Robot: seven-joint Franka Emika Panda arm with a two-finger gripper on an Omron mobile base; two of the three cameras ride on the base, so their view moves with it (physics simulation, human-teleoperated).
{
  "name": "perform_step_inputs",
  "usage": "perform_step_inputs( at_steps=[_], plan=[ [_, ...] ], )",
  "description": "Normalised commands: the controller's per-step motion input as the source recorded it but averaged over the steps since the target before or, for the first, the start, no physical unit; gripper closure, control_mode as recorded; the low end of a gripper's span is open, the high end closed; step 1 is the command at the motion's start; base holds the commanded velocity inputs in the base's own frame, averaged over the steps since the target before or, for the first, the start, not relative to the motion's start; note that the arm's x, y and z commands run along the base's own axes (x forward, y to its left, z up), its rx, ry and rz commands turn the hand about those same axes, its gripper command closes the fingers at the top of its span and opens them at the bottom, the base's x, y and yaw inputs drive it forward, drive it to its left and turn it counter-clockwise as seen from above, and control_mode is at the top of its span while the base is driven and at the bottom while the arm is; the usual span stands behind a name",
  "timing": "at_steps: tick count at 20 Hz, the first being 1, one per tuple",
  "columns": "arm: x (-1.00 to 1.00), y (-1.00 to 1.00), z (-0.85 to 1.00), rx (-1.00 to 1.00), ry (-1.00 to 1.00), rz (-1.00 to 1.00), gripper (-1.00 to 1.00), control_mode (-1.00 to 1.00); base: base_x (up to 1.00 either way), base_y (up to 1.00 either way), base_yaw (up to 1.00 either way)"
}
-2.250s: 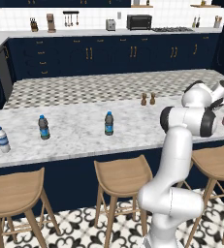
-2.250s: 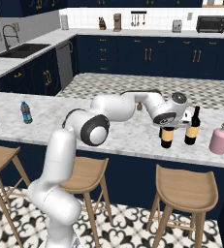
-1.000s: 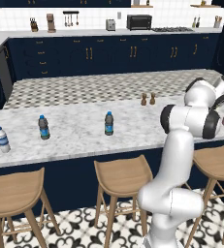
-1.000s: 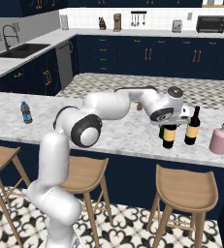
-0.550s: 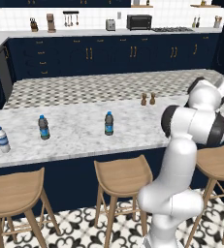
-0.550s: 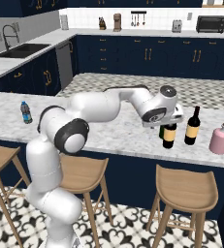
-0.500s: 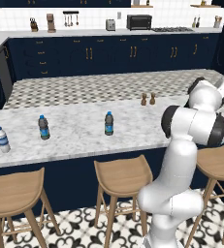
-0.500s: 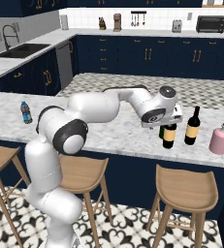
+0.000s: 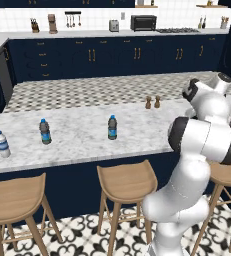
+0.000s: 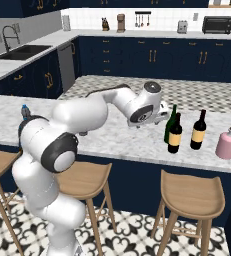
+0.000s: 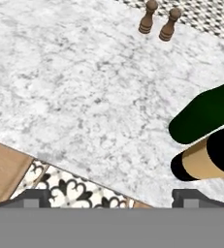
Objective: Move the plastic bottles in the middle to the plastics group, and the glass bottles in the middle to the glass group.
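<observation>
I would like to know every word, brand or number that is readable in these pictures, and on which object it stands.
None can be read.
Blue label, bluish water bottle: too small.
Blue label, darker blue-capped bottle: too small.
Label, white-capped bottle: too small.
Yellow-orange label, nearer dark wine bottle: plain colour, no letters visible.
Yellow-tan label, farther wine bottle: blurred.
Green bottle: no label.

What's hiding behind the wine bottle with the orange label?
A plain green bottle stands right behind the orange-labelled bottle, partly covered by it. Its lower front is hidden in the right base view.

Glossy glass green bottle (image 11: 205, 116); marble counter (image 11: 84, 97).
</observation>
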Motion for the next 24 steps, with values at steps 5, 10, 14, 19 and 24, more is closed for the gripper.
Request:
perform_step_inputs(
  at_steps=[5,10,14,19,24],
  plan=[
    [-0.20,0.91,0.55,-0.01,0.01,0.00,-1.00,-1.00,0.00,0.00,0.00],
    [-0.36,1.00,0.15,0.00,0.05,0.00,-1.00,-1.00,0.00,0.00,0.00],
    [-0.40,1.00,0.23,0.00,0.10,0.00,-1.00,-1.00,0.00,0.00,0.00],
    [-0.15,1.00,0.34,0.00,0.00,0.00,-1.00,-1.00,0.00,0.00,0.00],
    [0.00,1.00,0.37,0.03,0.00,-0.04,-1.00,-1.00,0.00,0.00,0.00]
  ],
)
